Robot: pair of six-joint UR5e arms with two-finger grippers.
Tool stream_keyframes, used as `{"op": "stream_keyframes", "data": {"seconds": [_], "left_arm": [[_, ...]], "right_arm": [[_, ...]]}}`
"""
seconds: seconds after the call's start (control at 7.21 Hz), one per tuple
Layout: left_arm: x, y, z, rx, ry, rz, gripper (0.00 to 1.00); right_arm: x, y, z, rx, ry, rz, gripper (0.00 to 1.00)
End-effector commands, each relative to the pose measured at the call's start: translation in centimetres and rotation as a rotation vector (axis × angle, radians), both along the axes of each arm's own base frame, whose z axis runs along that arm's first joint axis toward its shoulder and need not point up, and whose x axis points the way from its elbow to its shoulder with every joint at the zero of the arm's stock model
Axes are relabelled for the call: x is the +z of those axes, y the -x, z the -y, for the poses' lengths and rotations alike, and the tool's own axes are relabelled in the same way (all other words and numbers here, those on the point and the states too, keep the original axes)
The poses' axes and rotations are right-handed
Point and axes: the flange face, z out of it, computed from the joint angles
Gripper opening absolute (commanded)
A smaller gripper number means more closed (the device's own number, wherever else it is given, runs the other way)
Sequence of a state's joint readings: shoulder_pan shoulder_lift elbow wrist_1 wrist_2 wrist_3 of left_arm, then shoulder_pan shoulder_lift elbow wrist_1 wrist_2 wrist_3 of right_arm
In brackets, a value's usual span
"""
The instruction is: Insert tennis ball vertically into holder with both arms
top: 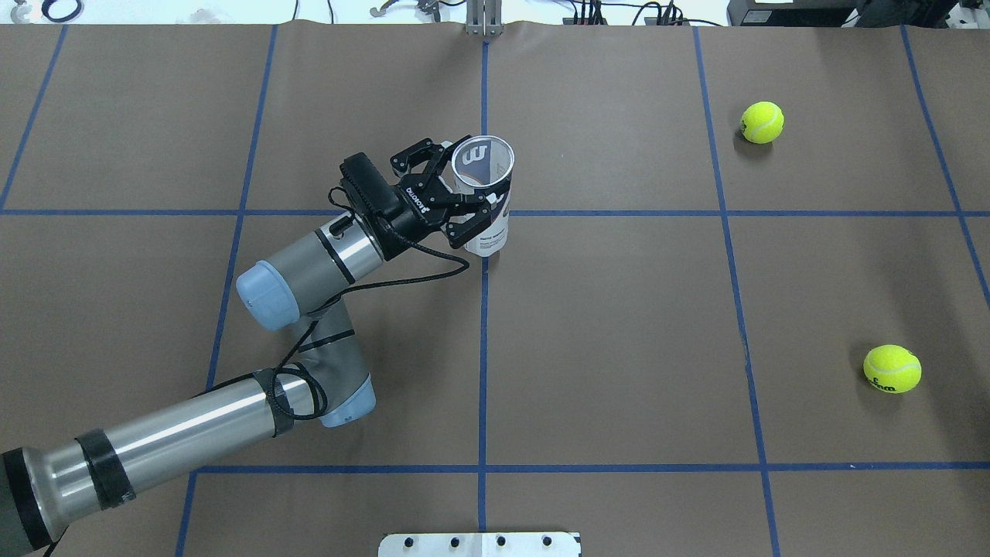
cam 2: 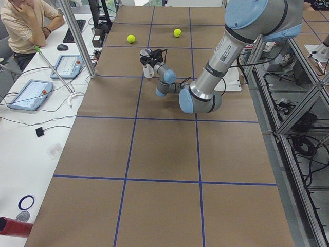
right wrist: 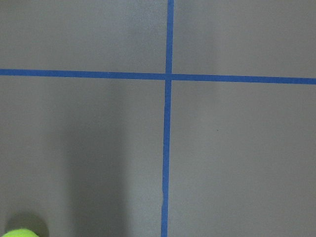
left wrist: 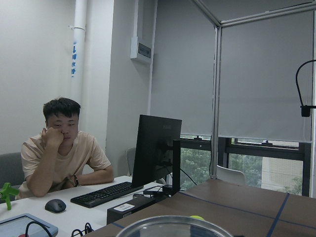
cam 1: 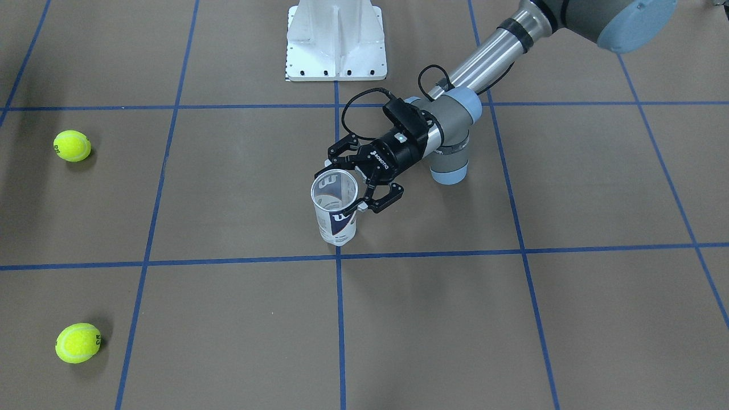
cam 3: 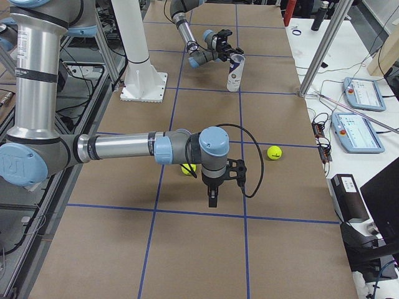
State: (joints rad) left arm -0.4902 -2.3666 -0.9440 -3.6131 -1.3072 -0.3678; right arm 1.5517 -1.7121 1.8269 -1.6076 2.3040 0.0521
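1. One holder [top: 486, 203], upright mid-tabletop [top: 619, 325], left pincer [top: 468, 182] clamped round its top.
2. Two balls, well apart from it: far tennis ball [top: 762, 122], near tennis ball [top: 892, 368].
3. Right pincer [cam 3: 212, 198] points down; it's open and empty.

Saw a table [top: 619, 325] under brown paper, ruled into squares by blue tape lines [top: 483, 363]. Found on it an upright clear tube [top: 489, 229] just beside a crossing, a white base [cam 1: 336, 40] at the robot's edge, and, well apart toward the right end, a far ball [top: 762, 122] and a near ball [top: 892, 368].
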Motion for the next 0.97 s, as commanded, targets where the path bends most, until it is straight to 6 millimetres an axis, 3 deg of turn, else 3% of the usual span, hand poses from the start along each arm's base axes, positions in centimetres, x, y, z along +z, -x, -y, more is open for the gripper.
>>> {"op": "stream_keyframes", "data": {"seconds": [0.0, 0.14, 0.55, 0.83], "left_arm": [[0.7, -0.2, 0.0, -0.001, 0.012, 0.034, 0.86], [0.6, -0.4, 0.1, -0.008, 0.015, 0.06, 0.99], [1.6, -0.3, 0.1, -0.012, 0.024, 0.083, 0.99], [1.7, -0.4, 0.0, -0.01, 0.025, 0.085, 0.99]], "right_arm": [[0.0, 0.0, 0.0, -0.001, 0.0, 0.0, 1.0], [-0.1, 0.0, 0.1, 0.001, -0.002, 0.0, 1.0], [-0.5, 0.1, 0.2, 0.0, -0.01, 0.003, 1.0], [-3.9, 0.8, 1.2, -0.016, -0.076, 0.053, 1.0]]}}
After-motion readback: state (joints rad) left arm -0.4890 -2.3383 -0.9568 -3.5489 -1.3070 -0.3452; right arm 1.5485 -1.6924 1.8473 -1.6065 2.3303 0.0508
